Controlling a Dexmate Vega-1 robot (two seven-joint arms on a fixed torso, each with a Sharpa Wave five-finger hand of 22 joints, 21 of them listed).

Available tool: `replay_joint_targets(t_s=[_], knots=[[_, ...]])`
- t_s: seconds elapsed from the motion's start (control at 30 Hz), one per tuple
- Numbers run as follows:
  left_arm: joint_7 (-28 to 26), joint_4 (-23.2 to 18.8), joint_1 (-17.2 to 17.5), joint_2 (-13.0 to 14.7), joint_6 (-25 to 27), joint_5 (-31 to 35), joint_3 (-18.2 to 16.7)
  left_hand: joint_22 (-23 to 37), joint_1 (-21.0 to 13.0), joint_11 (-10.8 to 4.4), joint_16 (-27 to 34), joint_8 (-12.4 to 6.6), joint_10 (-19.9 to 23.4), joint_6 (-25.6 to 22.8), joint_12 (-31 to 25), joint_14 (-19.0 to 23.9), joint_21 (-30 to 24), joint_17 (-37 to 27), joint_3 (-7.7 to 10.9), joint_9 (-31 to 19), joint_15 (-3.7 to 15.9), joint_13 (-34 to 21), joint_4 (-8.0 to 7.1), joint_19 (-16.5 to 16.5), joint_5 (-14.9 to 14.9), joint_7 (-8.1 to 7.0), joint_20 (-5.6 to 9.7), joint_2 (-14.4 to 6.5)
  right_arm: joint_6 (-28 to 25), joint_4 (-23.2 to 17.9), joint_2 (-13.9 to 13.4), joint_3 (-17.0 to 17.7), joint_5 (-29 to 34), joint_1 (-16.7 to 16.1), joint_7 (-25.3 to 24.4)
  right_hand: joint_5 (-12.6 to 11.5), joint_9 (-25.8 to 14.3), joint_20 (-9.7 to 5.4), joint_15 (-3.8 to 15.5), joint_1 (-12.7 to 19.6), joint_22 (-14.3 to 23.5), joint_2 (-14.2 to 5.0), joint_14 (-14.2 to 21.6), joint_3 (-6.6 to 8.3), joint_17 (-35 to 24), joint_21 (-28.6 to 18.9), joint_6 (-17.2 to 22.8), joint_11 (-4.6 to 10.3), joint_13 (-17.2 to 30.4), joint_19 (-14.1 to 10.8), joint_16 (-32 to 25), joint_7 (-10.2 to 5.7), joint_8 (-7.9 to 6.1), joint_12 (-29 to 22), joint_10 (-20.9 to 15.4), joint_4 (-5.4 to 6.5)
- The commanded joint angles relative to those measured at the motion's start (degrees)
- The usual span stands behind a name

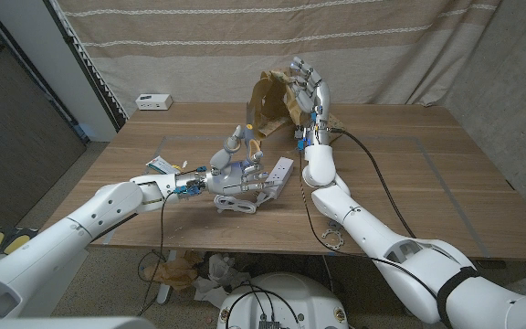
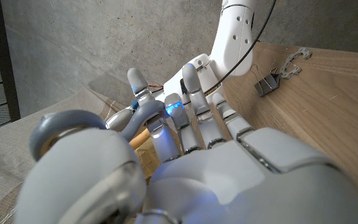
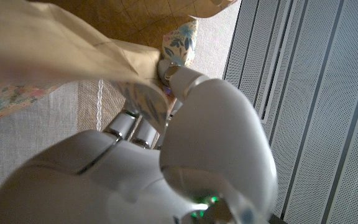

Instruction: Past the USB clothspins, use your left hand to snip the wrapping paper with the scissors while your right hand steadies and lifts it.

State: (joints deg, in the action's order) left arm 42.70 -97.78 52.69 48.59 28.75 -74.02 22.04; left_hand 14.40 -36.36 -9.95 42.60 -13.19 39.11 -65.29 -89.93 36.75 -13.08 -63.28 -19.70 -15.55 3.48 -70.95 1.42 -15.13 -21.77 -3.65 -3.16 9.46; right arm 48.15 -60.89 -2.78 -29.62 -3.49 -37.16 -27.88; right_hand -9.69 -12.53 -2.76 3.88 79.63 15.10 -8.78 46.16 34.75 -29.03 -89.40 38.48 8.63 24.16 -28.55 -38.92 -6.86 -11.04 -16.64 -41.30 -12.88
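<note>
right hand: raised over the far side of the worktop, fingers pinching the edge of the wrapping paper
wrapping paper: brown, crumpled, held up off the worktop, hanging just beside the right fingers on the left hand's side; floral print on the inner face in the right wrist view
left hand: over the worktop middle, fingers curled around the scissors handle
scissors: grey loop handle sits against the left thumb; blades hidden
cable: white, coiled under the left fingers
white box: far corner, well apart from both hands
binder clip: on the worktop near the right forearm
</note>
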Motion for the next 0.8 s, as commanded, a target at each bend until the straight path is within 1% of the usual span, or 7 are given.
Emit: replay_joint_targets(t_s=[0.03, 0.13, 0.47, 0.5, 0.8], knots=[[-0.33, 0.0, 0.43, 0.05, -0.42, -0.13, -0.55, -0.01, 0.37, -1.65, 0.28, -0.35, 0.51, -0.21, -0.18, 0.4, -0.21, -0.12, -0.15, -0.28, 7.81, -0.08, 0.24, 0.35, -0.17, 3.2, -0.09, -0.3, -0.2, -0.41, -0.08, 0.13, -1.05, -0.49, 0.99, -0.43, -0.04, -9.35, 9.34, 1.26, 0.28, -2.85, 10.44, 6.35, -2.21, -0.27, 0.03, 0.03, -0.17, -0.04, -6.56, 0.03, -0.41, 0.37, -0.62, 6.76], [-0.24, 0.15, 0.64, -0.1, -0.73, -0.25, -0.71, 0.0, 0.37, -1.66, 0.27, -0.37, 0.53, -0.29, -0.19, 0.54, -0.23, -0.02, -0.15, -0.27, 7.84, -0.08, 0.24, 0.31, -0.18, 3.13, -0.03, -0.31, -0.51, -0.92, -0.21, 0.21, -1.34, -0.81, 1.19, -0.43, -0.04, -9.35, 9.34, 1.24, 0.3, -2.8, 10.46, 6.31, -2.24, -0.29, 0.06, -0.13, -0.28, -0.04, -6.57, 0.05, -0.42, 0.43, -0.8, 6.77], [0.4, 0.73, 0.44, -0.29, -1.09, 0.12, -0.6, -0.01, 0.32, -1.64, 0.22, -0.29, 0.49, -0.14, -0.17, 0.27, -0.21, -0.15, -0.12, -0.27, 7.85, -0.08, 0.26, 0.38, -0.22, 2.89, -0.05, -0.37, -0.6, -1.73, -0.38, 0.26, -2.87, -1.57, 2.55, -0.47, -0.05, -9.3, 9.33, 1.15, 0.32, -2.88, 10.61, 6.26, -2.31, -0.29, 0.1, 0.05, -0.63, -0.1, -6.6, 0.12, -0.43, 0.74, -1.06, 6.97], [0.28, 0.74, 0.5, -0.32, -1.06, 0.05, -0.63, -0.01, 0.32, -1.64, 0.19, -0.29, 0.48, -0.12, -0.17, 0.34, -0.21, -0.06, -0.12, -0.28, 7.82, -0.08, 0.26, 0.39, -0.23, 2.87, -0.05, -0.37, -0.55, -1.86, -0.39, 0.28, -3.01, -1.65, 2.69, -0.47, -0.05, -9.31, 9.32, 1.12, 0.34, -2.86, 10.67, 6.22, -2.32, -0.32, 0.1, -0.17, -0.7, -0.13, -6.62, 0.12, -0.44, 0.77, -1.18, 7.01], [1.03, 1.27, 0.29, -0.49, -0.89, 0.15, -0.35, -0.01, 0.28, -1.65, 0.18, -0.33, 0.47, -0.22, -0.17, 0.34, -0.2, -0.08, -0.1, -0.31, 7.85, -0.08, 0.26, 0.43, -0.28, 3.04, 0.0, -0.45, 0.08, -2.5, -0.31, 0.6, -4.18, -2.05, 3.91, -0.5, -0.07, -9.37, 9.31, 1.07, 0.37, -2.88, 10.82, 6.16, -2.13, -0.32, -0.09, -0.34, -1.09, -0.26, -6.46, 0.19, -0.36, 1.16, -1.36, 7.15]])
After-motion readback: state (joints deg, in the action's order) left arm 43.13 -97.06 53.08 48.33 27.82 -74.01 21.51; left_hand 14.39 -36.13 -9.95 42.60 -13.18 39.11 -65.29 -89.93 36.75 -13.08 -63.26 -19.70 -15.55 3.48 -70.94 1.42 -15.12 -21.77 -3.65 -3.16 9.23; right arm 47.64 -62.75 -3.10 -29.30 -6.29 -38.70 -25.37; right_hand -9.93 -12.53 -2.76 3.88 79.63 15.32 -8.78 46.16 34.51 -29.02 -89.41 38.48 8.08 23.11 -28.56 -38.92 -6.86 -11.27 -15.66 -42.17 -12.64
